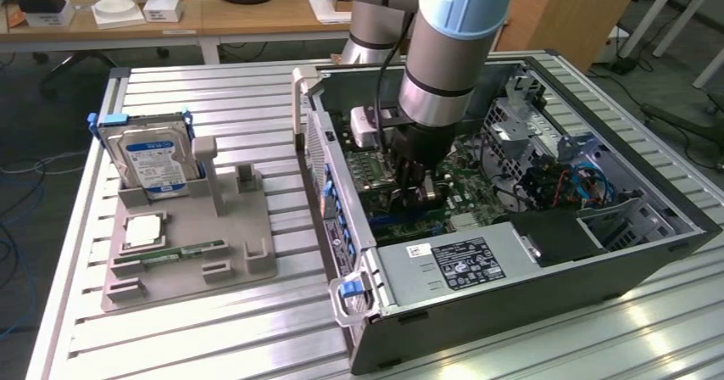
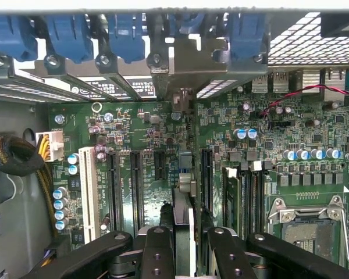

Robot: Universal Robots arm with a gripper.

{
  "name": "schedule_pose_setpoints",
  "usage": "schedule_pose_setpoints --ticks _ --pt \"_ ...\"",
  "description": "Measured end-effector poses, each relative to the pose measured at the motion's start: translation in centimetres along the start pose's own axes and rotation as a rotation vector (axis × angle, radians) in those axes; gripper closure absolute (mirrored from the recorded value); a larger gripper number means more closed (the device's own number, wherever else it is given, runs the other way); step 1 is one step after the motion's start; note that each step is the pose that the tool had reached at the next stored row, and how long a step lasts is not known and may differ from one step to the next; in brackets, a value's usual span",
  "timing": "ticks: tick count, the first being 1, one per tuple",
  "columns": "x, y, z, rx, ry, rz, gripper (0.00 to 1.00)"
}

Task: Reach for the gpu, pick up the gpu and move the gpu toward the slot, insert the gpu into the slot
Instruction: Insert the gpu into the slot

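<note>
Arm (image 1: 453,49): reached down from the upper middle of the exterior frame into the open computer case (image 1: 633,236).
Computer case: laid on its side across the right half of the exterior frame, with its inside exposed.
Gripper (image 1: 414,189): lowered close over the motherboard (image 1: 470,193) near the frame's centre. In the wrist view, the black fingers (image 2: 158,244) are seen pressed against both faces of a thin card.
Gpu (image 2: 185,187): pinched edge-on between the fingers and held upright over the green board. It is flanked by long black expansion slots (image 2: 137,186). Whether its lower edge is seated cannot be told.
Blue clips (image 2: 70,38): ranged in a row along the case's rear wall, beyond the far end of the card.
CPU socket (image 2: 305,224): set in the board beside the gripper, framed in silver metal.
Power supply (image 1: 453,265): mounted at the near end of the case, lower centre-right of the exterior frame, with its label turned up.
Hard drive (image 1: 153,155): stood upright in a grey holder (image 1: 186,270) at the left of the exterior frame, well apart from the gripper.
Memory stick (image 1: 169,252): stood on its long edge in the holder, lower left of the frame.
Table (image 1: 226,338): ribbed metal, on which both the holder and the case are carried.
</note>
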State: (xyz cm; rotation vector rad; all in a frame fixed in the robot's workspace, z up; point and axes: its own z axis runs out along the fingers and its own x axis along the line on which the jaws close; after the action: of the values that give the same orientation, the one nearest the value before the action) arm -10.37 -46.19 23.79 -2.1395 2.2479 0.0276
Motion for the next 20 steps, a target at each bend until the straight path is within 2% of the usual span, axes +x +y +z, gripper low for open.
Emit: schedule_pose_setpoints --ticks 9,20 --pt "0.02 0.07 0.44 0.0 0.0002 0.0 0.73" --pt "0.01 0.09 0.32 0.0 -0.0001 0.0 0.73"
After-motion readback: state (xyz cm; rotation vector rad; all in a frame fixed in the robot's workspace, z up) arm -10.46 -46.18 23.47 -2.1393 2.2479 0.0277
